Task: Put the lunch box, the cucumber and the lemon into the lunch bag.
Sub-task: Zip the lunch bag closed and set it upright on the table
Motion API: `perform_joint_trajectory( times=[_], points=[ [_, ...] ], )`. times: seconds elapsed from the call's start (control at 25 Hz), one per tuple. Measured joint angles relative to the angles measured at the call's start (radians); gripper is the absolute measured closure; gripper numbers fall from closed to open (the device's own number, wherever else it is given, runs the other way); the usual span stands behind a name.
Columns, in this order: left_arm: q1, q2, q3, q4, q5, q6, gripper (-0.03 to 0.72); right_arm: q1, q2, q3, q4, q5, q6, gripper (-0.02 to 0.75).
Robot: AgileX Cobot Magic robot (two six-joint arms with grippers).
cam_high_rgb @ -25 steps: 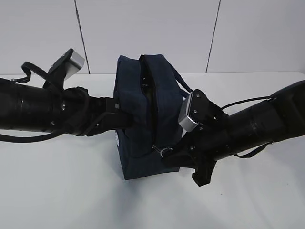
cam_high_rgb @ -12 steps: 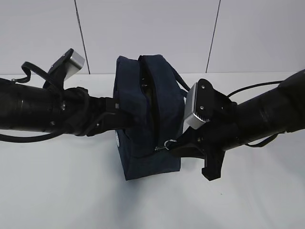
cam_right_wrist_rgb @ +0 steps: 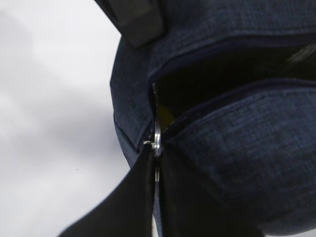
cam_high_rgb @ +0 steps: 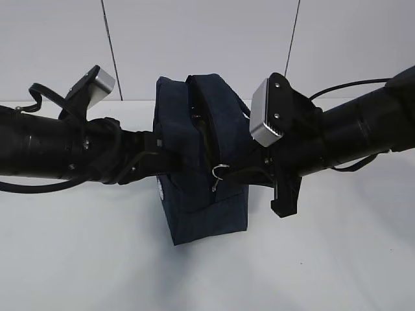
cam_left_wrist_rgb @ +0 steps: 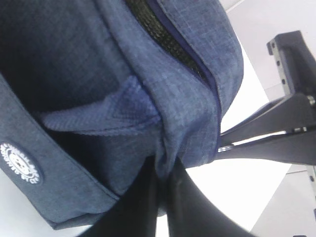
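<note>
Both end effectors clamped on the boxy dark navy fabric lunch bag (cam_high_rgb: 201, 162) standing on the white table (cam_high_rgb: 78, 259).

Right end effector (cam_right_wrist_rgb: 155, 163) pinches the silver ring pull (cam_right_wrist_rgb: 157, 139); this wrist view alone shows yellow inside the gaping zipper. Left end effector (cam_left_wrist_rgb: 165, 173) grips bunched side fabric near a round white badge (cam_left_wrist_rgb: 19, 163).

We see the boxy dark navy fabric lunch bag (cam_high_rgb: 194, 162) standing upright at the centre of the exterior frame, its top zipper partly open — a dark gap runs along the top. The silver ring pull (cam_high_rgb: 219, 172) sits at the near end of the gap. In the right wrist view, a sliver of bright yellow (cam_right_wrist_rgb: 164, 118) shows inside the opening — we cannot tell which item.
</note>
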Motion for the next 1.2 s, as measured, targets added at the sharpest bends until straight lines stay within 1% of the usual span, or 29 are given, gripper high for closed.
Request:
perform_joint_trajectory(
  times=[0.24, 0.72, 1.2],
  points=[
    [0.0, 0.0, 0.0, 0.0, 0.0, 0.0, 0.691, 0.0, -0.005, -0.002, -0.007, 0.031, 0.0, 0.73],
    [0.0, 0.0, 0.0, 0.0, 0.002, 0.0, 0.691, 0.0, -0.053, -0.024, -0.012, 0.033, 0.018, 0.73],
    [0.0, 0.0, -0.002, -0.006, 0.012, 0.0, 0.691, 0.002, -0.053, -0.123, -0.021, 0.03, 0.057, 0.73]
  ],
)
